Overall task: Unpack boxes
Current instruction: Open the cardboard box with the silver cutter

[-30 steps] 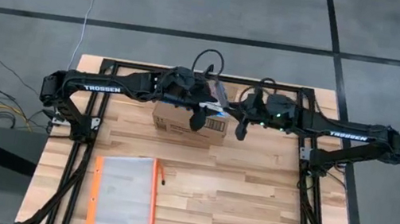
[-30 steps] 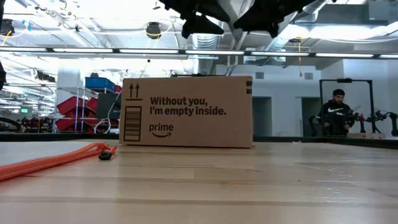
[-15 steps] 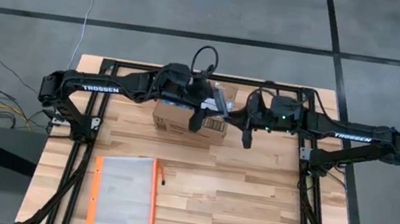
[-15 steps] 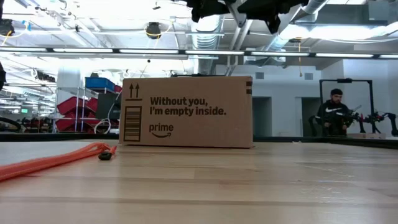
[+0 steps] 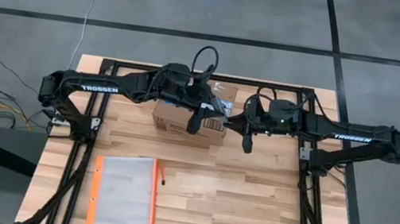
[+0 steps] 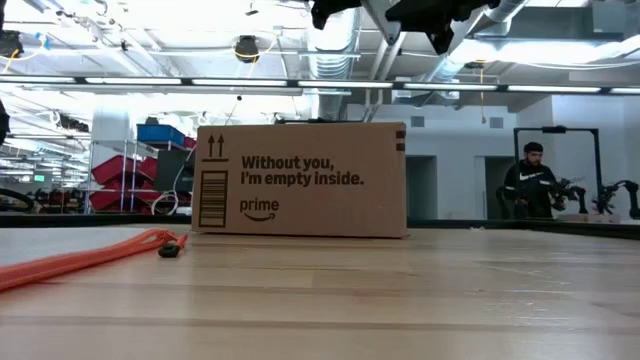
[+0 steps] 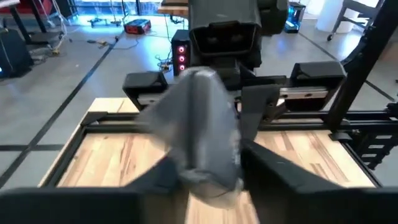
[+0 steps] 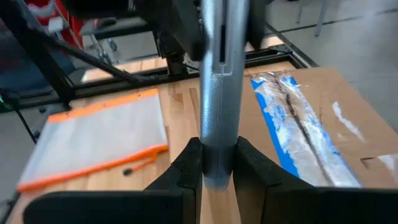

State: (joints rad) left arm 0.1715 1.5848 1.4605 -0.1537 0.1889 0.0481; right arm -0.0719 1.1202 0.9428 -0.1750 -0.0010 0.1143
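A brown corrugated cardboard box (image 5: 189,121) with blue-and-white tape, stiff and probably light, sits at the desk's (image 5: 249,208) twelve o'clock, best gripped at its flap edges, while both hands (image 7: 205,168) (image 8: 219,158) above pinch one grey tool.

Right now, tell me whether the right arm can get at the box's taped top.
Probably yes. The right gripper, shut on a grey tool, hangs just beside the box, its taped top uncovered on that side. The left gripper above the box's middle might crowd it.
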